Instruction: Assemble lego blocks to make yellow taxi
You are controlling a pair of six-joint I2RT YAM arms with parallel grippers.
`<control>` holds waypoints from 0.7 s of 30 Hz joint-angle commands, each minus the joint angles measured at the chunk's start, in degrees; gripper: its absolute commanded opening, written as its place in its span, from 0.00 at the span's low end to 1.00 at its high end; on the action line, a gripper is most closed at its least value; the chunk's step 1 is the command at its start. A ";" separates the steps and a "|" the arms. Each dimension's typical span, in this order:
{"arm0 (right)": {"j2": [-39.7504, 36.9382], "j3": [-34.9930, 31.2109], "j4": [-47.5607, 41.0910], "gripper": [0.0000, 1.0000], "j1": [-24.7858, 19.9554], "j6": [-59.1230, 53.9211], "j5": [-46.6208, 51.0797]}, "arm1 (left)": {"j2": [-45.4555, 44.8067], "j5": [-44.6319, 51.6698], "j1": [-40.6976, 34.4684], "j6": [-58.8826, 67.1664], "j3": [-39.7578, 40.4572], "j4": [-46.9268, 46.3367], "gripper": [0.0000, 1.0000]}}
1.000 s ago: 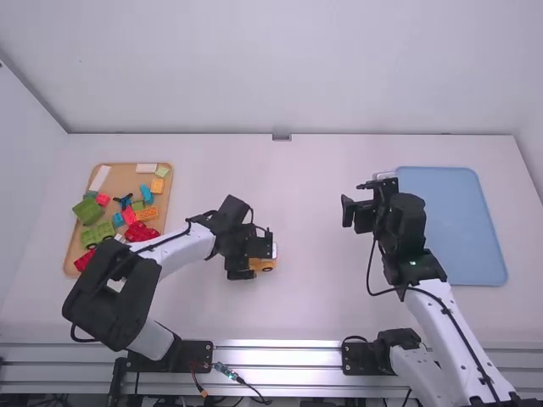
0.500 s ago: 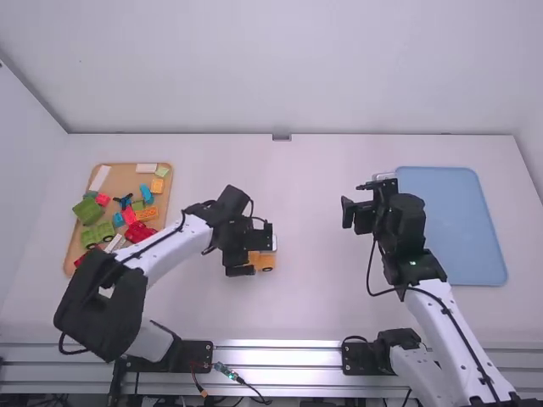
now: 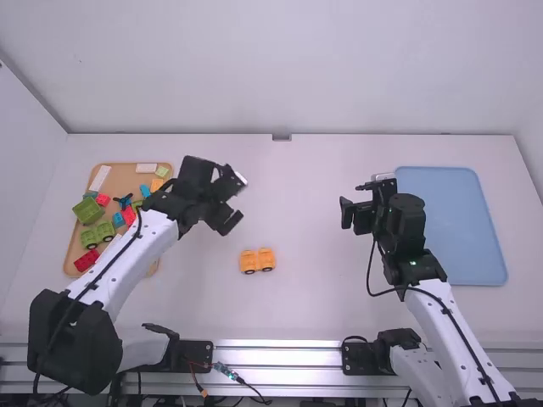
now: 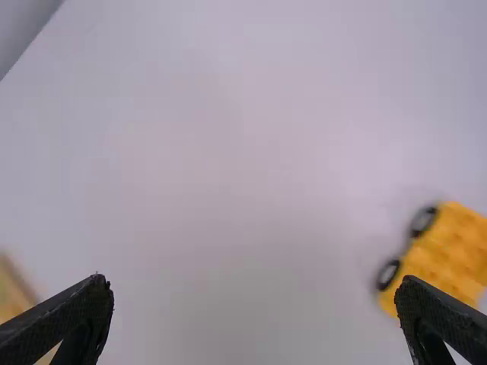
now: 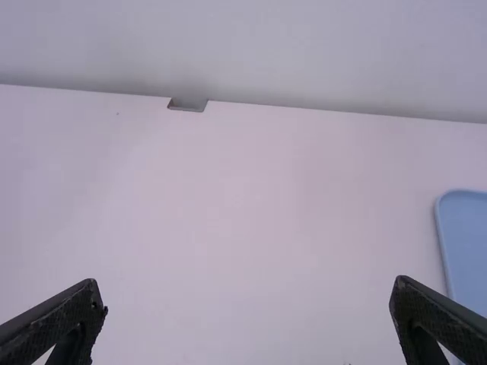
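Two joined-looking yellow-orange wheeled blocks (image 3: pixel 257 260) sit on the table left of the middle; the same wheeled blocks (image 4: pixel 449 255) lie beside one fingertip in the left wrist view. My left gripper (image 3: pixel 237 202) is above the table, beyond and slightly left of them, partly turned toward the middle. In its wrist view the left gripper (image 4: pixel 255 285) is open with nothing held. My right gripper (image 3: pixel 355 199) is well to the right of the blocks, and the right gripper (image 5: pixel 249 293) stands wide open and holds nothing. A small yellow block (image 3: pixel 156 184) shows in the tray.
A wooden tray (image 3: pixel 127 178) at the left holds several loose blocks, including a green one (image 3: pixel 86 210) and a red one (image 3: pixel 86 260); the left forearm passes over its near side. A blue tray (image 3: pixel 454 229) lies at the right, beside the right arm.
My left gripper has left the yellow-orange wheeled blocks and moved away from the camera and leftward, uncovering them. They stayed on the table. The right arm has kept its place.
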 commanded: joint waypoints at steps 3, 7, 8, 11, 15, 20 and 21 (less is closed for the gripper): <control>-0.10 1.11 -0.11 0.99 0.11 0.11 -2.64 | -1.84 -12.07 7.08 -24.41 0.46 -0.71 0.99; -0.10 1.11 -0.13 0.99 0.11 0.11 -2.69 | -1.82 -15.65 14.03 -36.34 0.42 -3.51 0.99; -0.10 1.11 -0.13 0.99 0.11 0.11 -2.67 | -1.82 -15.98 16.24 -38.81 0.31 -4.49 0.99; -0.10 1.11 -0.11 0.99 0.11 0.07 -2.69 | -1.82 -15.69 21.92 -45.28 -0.15 -6.68 0.99; -0.10 1.11 -0.09 0.99 0.11 0.07 -2.69 | -1.82 -15.74 26.53 -54.20 -1.40 -6.52 0.99; -0.10 1.11 -0.09 0.99 0.13 0.09 -2.71 | -1.82 -16.13 27.54 -62.77 -3.65 -6.15 0.99; -0.10 1.11 -0.09 0.99 0.11 0.11 -2.67 | -1.82 -18.14 27.26 -62.72 -4.20 -5.34 0.99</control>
